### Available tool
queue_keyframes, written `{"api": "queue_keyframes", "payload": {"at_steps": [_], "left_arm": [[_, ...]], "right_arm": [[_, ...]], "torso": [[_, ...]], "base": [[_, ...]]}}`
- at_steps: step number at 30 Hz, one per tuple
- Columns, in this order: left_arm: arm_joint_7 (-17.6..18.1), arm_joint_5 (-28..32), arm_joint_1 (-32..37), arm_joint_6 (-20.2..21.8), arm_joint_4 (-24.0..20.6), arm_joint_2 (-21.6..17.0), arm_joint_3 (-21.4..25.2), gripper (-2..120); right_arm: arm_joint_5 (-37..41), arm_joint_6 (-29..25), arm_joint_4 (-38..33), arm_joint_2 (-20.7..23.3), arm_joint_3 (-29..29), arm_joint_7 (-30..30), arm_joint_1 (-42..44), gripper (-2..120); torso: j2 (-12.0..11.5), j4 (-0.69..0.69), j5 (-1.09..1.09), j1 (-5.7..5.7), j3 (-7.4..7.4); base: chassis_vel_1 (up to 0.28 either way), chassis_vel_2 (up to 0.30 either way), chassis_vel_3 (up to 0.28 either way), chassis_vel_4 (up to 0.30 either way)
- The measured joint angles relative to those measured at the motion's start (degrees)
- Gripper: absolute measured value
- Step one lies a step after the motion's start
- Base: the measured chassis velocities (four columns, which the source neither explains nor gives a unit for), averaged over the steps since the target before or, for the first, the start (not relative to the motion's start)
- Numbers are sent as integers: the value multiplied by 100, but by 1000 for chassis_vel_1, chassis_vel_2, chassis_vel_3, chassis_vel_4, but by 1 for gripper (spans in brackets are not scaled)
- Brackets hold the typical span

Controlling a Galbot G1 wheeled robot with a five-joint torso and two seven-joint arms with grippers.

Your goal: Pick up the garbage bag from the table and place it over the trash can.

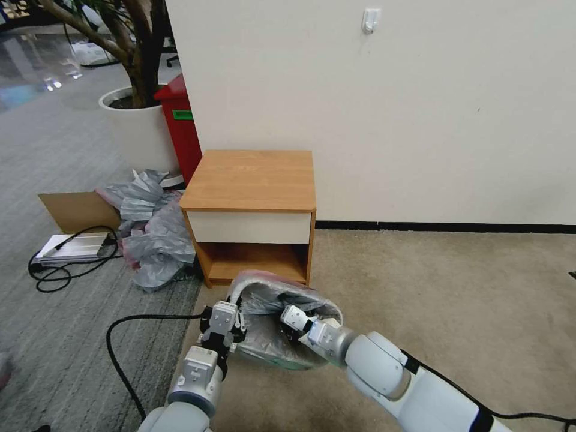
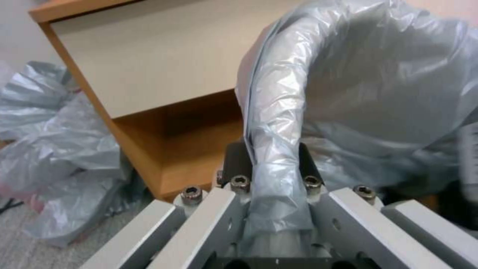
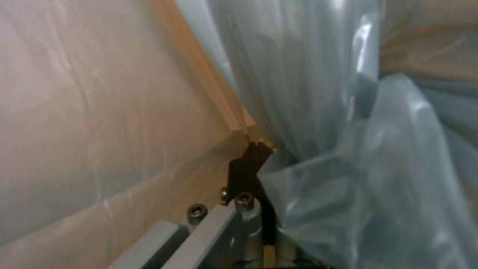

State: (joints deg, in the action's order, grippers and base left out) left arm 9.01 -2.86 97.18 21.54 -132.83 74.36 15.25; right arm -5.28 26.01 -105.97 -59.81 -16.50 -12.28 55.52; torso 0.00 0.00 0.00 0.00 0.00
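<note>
The silver-grey garbage bag [image 1: 270, 300] with its pinkish edge is draped over the trash can [image 1: 279, 360], which stands on the carpet right in front of the table [image 1: 252, 174]. My left gripper [image 1: 231, 312] is at the can's left rim. In the left wrist view the left gripper [image 2: 274, 157] is shut on the bag-wrapped rim, a plastic-covered roll [image 2: 279, 112] running between its fingers. My right gripper [image 1: 292, 316] reaches into the bag's mouth from the right. In the right wrist view the right gripper [image 3: 264, 157] is shut beside folds of the garbage bag [image 3: 348, 168].
A heap of grey plastic bags [image 1: 153, 234] lies on the floor left of the table, beside flat cardboard [image 1: 75, 210] and a cabled device [image 1: 72, 247]. A red bin [image 1: 180, 129] and a white planter [image 1: 138, 132] stand behind. A black cable [image 1: 120, 348] trails by my left arm. Open carpet lies to the right.
</note>
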Motion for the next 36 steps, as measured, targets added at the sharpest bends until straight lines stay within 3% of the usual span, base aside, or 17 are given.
{"api": "queue_keyframes", "payload": {"at_steps": [9, 15, 19, 29, 32, 36], "left_arm": [[-1, 66, 41, 57, -71, 25, -32, 3], [134, 643, -110, 249, 49, 43, 183, 3], [364, 1446, -284, 525, 145, 45, 370, 3], [729, 2253, -504, 793, 434, 147, 500, 3], [1011, 3317, -562, 1226, 467, 160, 566, 3], [1063, 3906, -569, 1570, 507, 146, 612, 3]], "right_arm": [[1, -13, 218, -118, -8, 38, -48, 0], [21, -93, -230, 120, 219, 29, 269, 0], [36, -278, -931, 383, 697, -54, 854, 0], [108, -772, -2018, 523, 1763, -142, 1899, 0], [295, -1107, -2345, 406, 2219, -84, 2341, 0], [507, -1542, -2411, 144, 2466, 107, 2575, 0]], "torso": [[0, 0, 0, 0, 0], [0, 0, 1, 0, 0], [0, 0, 0, 0, 0], [0, 0, 1, 0, -1], [0, 0, 0, 0, -1], [0, 0, 0, 0, -1]], "base": [[0, 0, 0, 0], [0, 0, 0, 0], [0, 0, 0, 0], [0, 0, 0, 0], [0, 0, 0, 0], [0, 0, 0, 0]]}}
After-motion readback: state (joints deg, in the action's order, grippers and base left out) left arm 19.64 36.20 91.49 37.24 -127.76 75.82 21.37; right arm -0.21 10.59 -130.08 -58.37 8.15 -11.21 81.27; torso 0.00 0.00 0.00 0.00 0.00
